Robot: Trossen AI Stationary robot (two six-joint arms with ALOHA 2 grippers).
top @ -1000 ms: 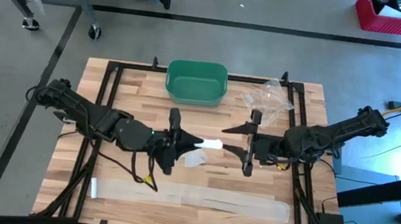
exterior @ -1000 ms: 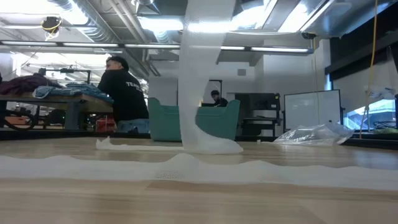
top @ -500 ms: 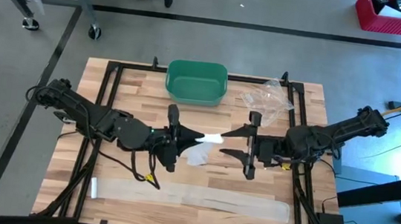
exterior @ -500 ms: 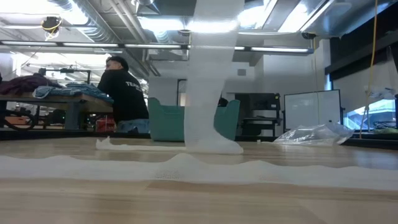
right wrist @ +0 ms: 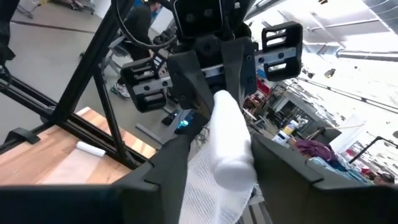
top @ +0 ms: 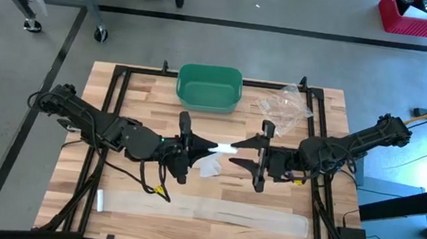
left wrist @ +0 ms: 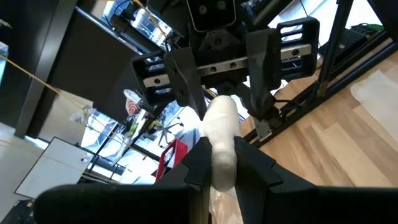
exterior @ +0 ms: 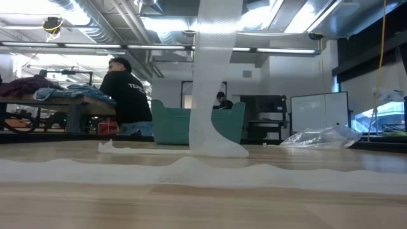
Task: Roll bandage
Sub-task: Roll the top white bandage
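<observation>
At table centre, left gripper (top: 195,145) clamped on one end of the rolled bandage (top: 223,148), held up off the wooden table (top: 145,88) with a loose tail hanging to the boards. Just right of that, right gripper (top: 248,152) now drawn in around the roll's free end, fingers narrower than a moment ago yet not visibly pinching. Probably the start of a handover or a twist to wind more on.

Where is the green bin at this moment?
In the high view the green bin sits at the far edge of the table, near its middle, beside the clear plastic bag toward the right arm's side.
</observation>
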